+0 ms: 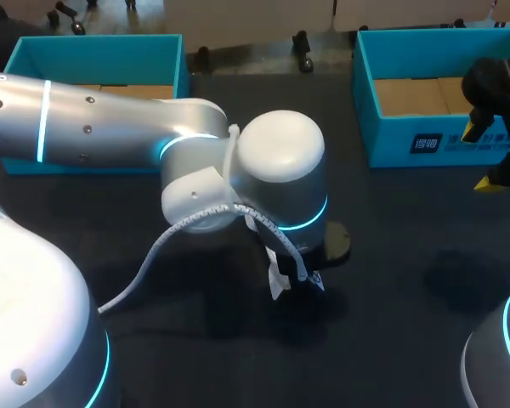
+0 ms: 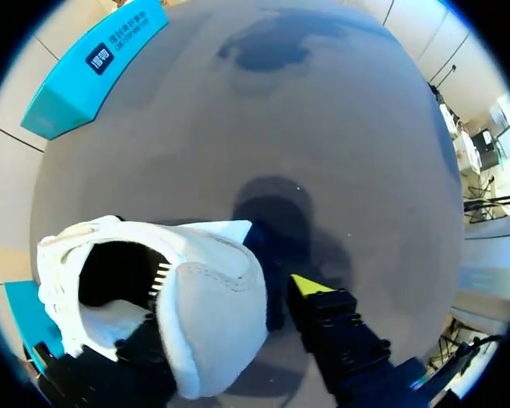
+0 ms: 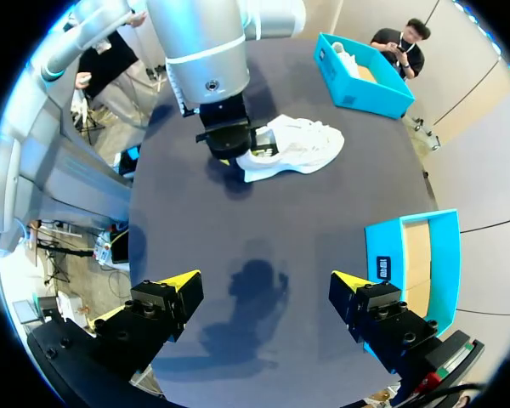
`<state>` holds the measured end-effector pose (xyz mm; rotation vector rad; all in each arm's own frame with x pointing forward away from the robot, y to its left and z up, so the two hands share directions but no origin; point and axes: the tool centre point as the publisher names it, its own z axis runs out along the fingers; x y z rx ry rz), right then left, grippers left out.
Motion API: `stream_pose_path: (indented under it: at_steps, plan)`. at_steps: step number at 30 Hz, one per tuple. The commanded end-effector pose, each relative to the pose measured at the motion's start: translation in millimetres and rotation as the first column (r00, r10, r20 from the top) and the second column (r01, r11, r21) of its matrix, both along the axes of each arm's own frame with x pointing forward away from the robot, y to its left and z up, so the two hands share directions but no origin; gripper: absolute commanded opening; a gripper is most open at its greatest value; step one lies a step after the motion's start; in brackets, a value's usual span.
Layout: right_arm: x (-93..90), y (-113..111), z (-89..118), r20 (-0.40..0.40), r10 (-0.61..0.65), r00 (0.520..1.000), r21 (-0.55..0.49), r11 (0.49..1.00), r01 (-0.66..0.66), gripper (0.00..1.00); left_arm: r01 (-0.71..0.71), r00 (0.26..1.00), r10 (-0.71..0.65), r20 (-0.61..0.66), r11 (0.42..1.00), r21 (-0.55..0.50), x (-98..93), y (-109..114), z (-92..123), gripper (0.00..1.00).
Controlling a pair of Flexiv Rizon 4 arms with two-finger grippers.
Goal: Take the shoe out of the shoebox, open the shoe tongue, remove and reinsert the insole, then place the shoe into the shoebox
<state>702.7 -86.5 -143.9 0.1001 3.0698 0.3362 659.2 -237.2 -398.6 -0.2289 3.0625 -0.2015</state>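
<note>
Currently the white shoe is lying on the dark table, outside both boxes and near the middle. The left gripper is sitting at its heel end, but that gripper is not yet clamping the shoe. The right gripper is hanging spread wide and empty, just beside the nearer teal shoebox. The shoe is appearing light and soft, with a padded collar likely yielding under pressure, so taking hold at the firmer heel or sole edge is advisable. A second teal box is standing well apart, and the left arm is covering the shoe from above.
</note>
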Motion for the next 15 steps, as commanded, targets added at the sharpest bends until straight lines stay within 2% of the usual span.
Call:
stream_pose_path:
  at_steps: [1, 2, 5, 6, 15]
  plan:
    - [1.5, 0.5, -0.2, -0.003, 0.000, 1.000, -0.002, 1.000, 0.000, 1.00, 0.010, 1.000, -0.010, -0.022, 1.000, 0.000, -1.7, 3.6, 3.8, 0.28]
    - [1.5, 0.5, -0.2, -0.003, 0.000, 1.000, -0.002, 1.000, 0.000, 1.00, 0.010, 1.000, -0.010, -0.022, 1.000, 0.000, -2.6, 4.5, 5.5, 0.25]
    - [1.5, 0.5, -0.2, -0.003, 0.000, 1.000, -0.002, 1.000, 0.000, 1.00, 0.021, 0.999, -0.021, -0.042, 1.000, 0.001, -6.1, 6.7, 12.3, 0.03]
    - [1.5, 0.5, -0.2, -0.003, 0.000, 1.000, -0.002, 1.000, 0.000, 1.00, 0.027, 0.998, -0.026, -0.050, 1.000, 0.003, -7.3, 7.4, 15.1, 0.00]
    - [1.5, 0.5, -0.2, -0.003, 0.000, 1.000, -0.002, 1.000, 0.000, 1.00, 0.077, 0.995, -0.076, -0.068, 0.997, 0.006, -16.4, 11.7, 51.2, 0.00]
